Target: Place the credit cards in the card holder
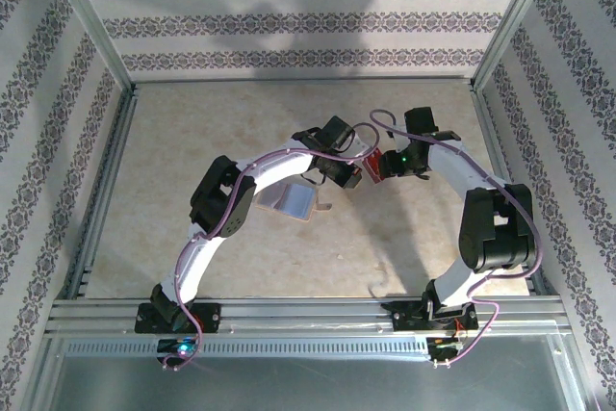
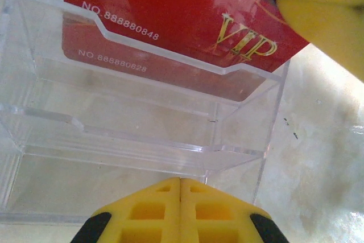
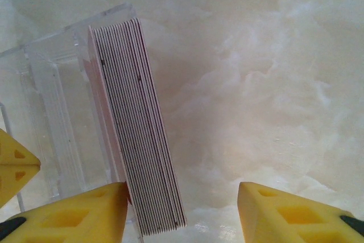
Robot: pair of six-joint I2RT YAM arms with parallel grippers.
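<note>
Credit cards [image 3: 139, 135]: a red stack standing on edge, packed face to face. The front card [image 2: 187, 21] carries gold "VIP" lettering and a pale number line. From above, a sliver of red [image 1: 371, 163] shows between the two arm tips, mid-counter.

Card holder [image 2: 142, 140]: clear plastic, stepped in tiers. The stack sits in the tier farthest from the left gripper [image 2: 181, 189]. The holder's clear wall [image 3: 62, 112] lies on the stack's left in the right wrist view, with bare counter on its right.

Right gripper [image 3: 182, 197]: jaws apart and straddling the stack's near end. One finger [image 3: 85, 214] is touching or just beside the stack's holder-side face. The other [image 3: 296, 211] stands well clear over the counter. Nothing clamped. One of its fingers [image 2: 324, 21] covers the front card's upper corner in the left wrist view.

Left gripper: jaws pressed together with nothing between them, at the holder's low front edge.

Counter [image 1: 192, 141]: beige and marbled. A pale bluish thing with a tan edge [image 1: 289, 201] lies beside the left forearm; I cannot tell what it is.
</note>
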